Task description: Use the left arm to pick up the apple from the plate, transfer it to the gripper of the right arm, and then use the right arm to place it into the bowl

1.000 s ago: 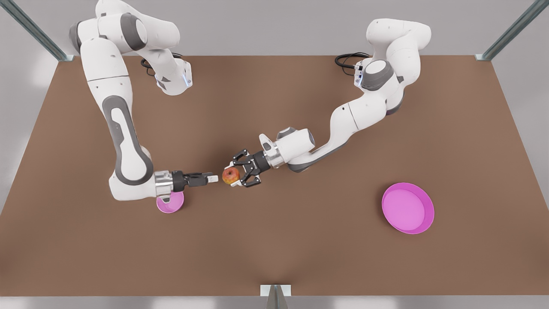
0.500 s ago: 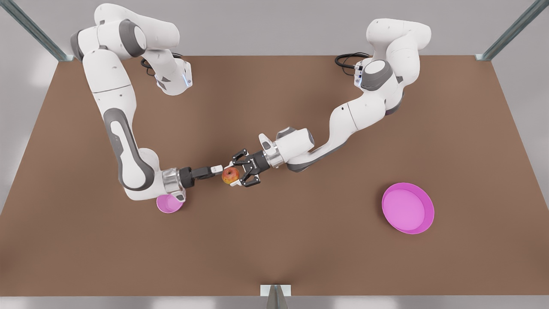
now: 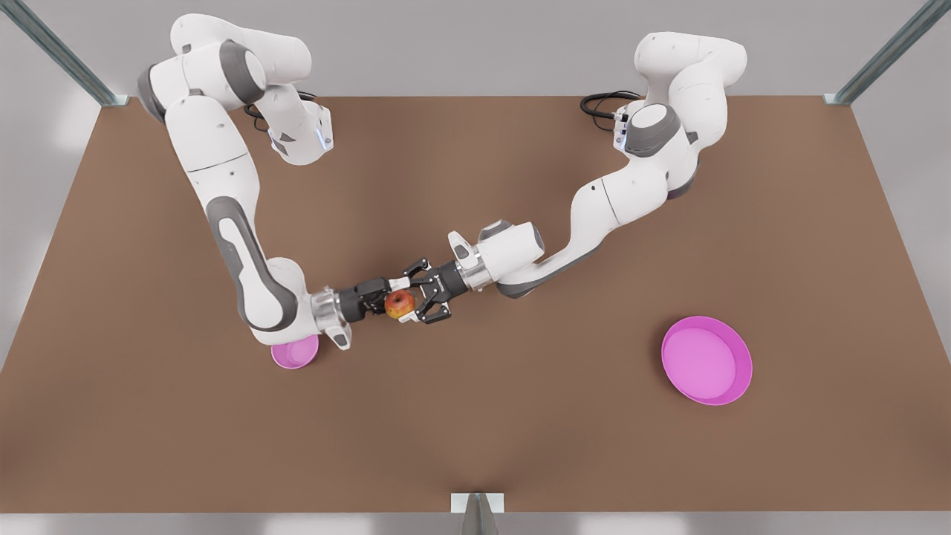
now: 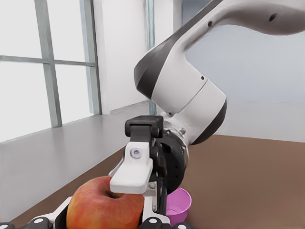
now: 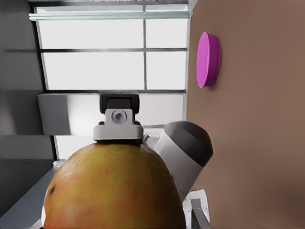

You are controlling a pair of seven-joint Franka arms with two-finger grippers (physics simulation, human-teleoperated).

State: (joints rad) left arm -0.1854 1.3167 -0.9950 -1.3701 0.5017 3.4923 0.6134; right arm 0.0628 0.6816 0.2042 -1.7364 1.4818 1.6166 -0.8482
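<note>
The red-orange apple [image 3: 400, 303] hangs above the table's middle, held in my left gripper [image 3: 407, 302], which reaches in from the front view's right and is shut on it. My right gripper [image 3: 392, 300] comes from the front view's left and stands open with its fingers around the same apple. One white fingertip [image 4: 133, 171] lies over the apple [image 4: 105, 205] by the stem dimple. The right wrist view has the apple [image 5: 114, 186] close up. The small pink bowl [image 3: 293, 353] sits under the right arm's wrist. The magenta plate [image 3: 706, 360] lies bare at the front view's right.
The brown table [image 3: 475, 431] carries both arm bases along its far edge. Metal frame posts stand at the far corners, and a bracket [image 3: 477, 504] sits at the middle of the near edge. The bowl [image 4: 178, 202] shows behind the right gripper.
The right arm has slid toward the front view's right, bringing its fingers from short of the apple to around it. The left arm and the apple have held still.
</note>
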